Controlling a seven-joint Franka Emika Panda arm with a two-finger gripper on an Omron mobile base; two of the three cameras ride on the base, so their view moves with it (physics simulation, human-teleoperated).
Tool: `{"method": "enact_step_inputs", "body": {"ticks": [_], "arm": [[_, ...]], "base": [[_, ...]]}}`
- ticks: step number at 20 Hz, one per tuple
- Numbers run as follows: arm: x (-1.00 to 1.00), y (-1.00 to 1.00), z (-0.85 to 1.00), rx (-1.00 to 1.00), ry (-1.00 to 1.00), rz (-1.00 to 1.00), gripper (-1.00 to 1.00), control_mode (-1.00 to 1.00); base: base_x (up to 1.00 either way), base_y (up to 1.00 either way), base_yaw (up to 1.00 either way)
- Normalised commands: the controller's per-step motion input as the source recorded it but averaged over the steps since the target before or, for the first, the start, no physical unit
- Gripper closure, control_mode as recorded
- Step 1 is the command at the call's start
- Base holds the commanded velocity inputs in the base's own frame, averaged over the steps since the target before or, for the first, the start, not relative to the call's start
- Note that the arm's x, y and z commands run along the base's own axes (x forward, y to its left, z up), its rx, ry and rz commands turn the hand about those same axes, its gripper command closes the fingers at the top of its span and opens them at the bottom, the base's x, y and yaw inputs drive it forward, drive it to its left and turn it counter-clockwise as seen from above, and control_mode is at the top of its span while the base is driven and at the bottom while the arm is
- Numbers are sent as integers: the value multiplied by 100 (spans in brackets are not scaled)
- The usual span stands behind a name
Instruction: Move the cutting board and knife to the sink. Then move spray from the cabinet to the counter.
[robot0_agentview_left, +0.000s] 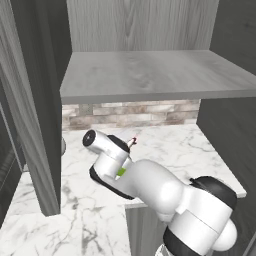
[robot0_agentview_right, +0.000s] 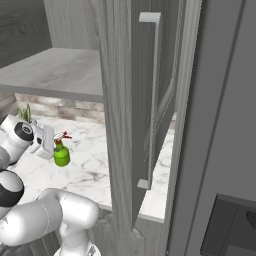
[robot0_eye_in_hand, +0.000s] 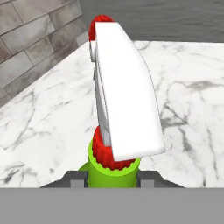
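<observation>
Over the marble counter (robot0_agentview_right: 95, 160), the end effector (robot0_eye_in_hand: 111, 177) grips the green spray (robot0_agentview_right: 61, 155); no label legible.

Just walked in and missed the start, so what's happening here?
The robot arm has its gripper closed on the green spray, holding it upright over the white marble counter. The hand view shows the jaws on either side of the bottle's body below its red-and-white trigger top. Above, the cabinet shelf is bare. Whether the bottle touches the counter yet is unclear.
</observation>
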Motion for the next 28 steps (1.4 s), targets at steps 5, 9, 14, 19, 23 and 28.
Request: {"method": "enact_step_inputs", "body": {"ticks": [5,9,14,19,23,28], "arm": [[4,14,-24,2,0,0,100,-100],[1,14,-26,2,0,0,100,-100],[0,13,-27,2,0,0,100,-100],[-1,9,-29,1,0,0,-100,-100],[0,0,-1,6,0,0,-100,-100],[-5,13,0,3,0,-1,-100,-100]], "base": [[0,0,0],[0,0,0],[0,0,0],[0,0,0],[0,0,0],[0,0,0]]}}
